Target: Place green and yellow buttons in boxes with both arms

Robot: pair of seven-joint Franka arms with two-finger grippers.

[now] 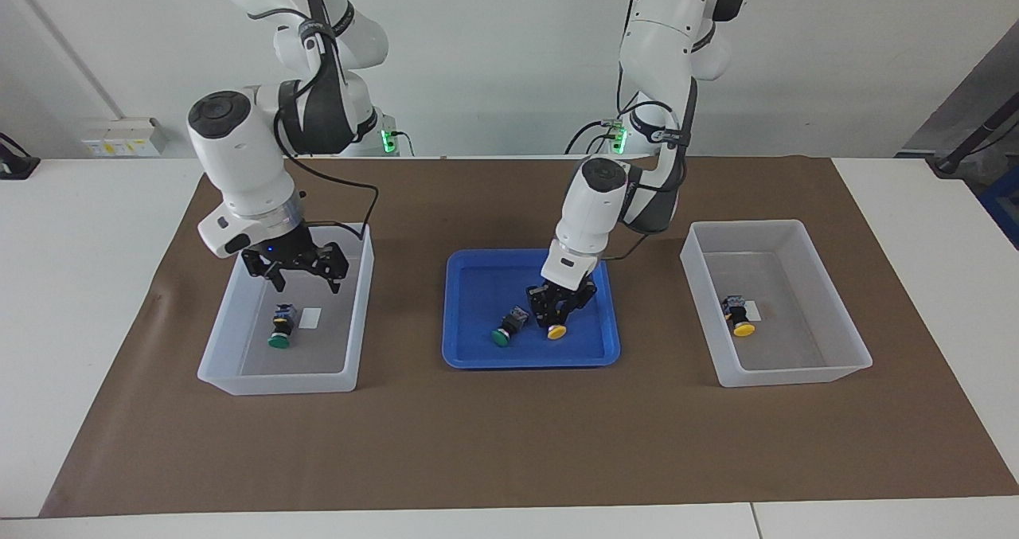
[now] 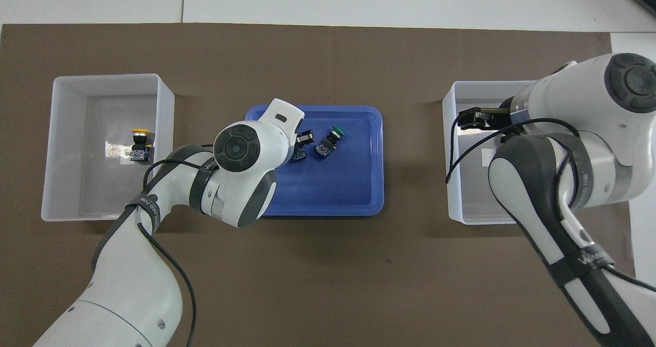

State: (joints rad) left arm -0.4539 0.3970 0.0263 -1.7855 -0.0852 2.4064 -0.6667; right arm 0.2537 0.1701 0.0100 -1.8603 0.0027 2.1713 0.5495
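Hovering over the right-arm box (image 1: pixel 362 278), at the right arm's end of the table, the right gripper (image 1: pixel 306 283) has its fingers spread and holds nothing. Below it the stored green button (image 1: pixel 279 329) lies on the box floor beside the white label (image 1: pixel 311 317).

At the middle, the left gripper (image 1: pixel 560 314) is down in the blue tray (image 1: pixel 525 361), its fingers pressed in on the black body of the loose yellow button (image 1: pixel 556 330), cap pointing away from the robots. Just beside it, toward the right arm's end, lies the loose green button (image 1: pixel 503 333), its cap a little farther from the robots. The stored yellow button (image 1: pixel 743 323) rests in the left-arm box (image 1: pixel 744 225).

The pinch looks low and slanted on a small body, so the button could twist or slip out on lifting. A finger might also nudge the neighbouring green one. If the right arm reaches for the tray too soon, the two arms could crowd each other.
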